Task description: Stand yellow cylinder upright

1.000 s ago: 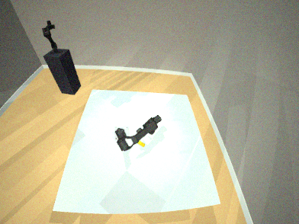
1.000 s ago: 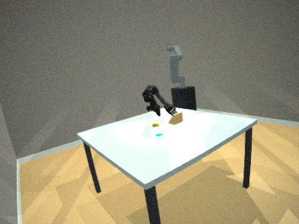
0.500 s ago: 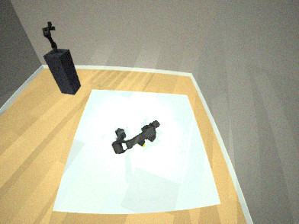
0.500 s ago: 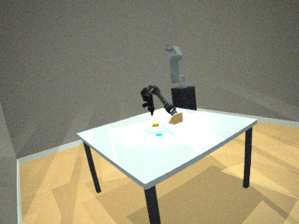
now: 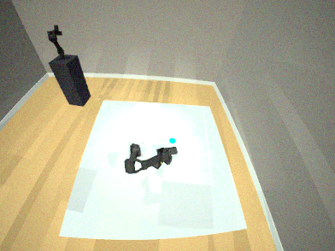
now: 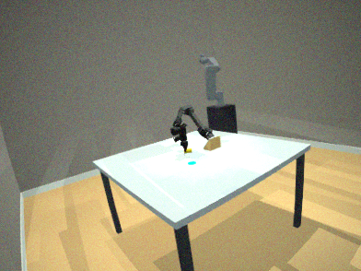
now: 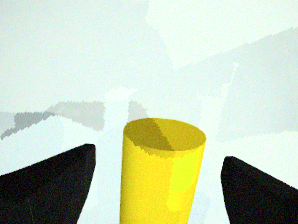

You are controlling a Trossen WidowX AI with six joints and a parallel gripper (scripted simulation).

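Straddling the cylinder [image 7: 161,185], the claw [image 7: 158,192] stands part open with clear gaps on both sides, gripping nothing. The cylinder lies on the table [image 6: 230,170], its long axis running straight out ahead between the fingers, near the cyan circle [image 5: 172,140].
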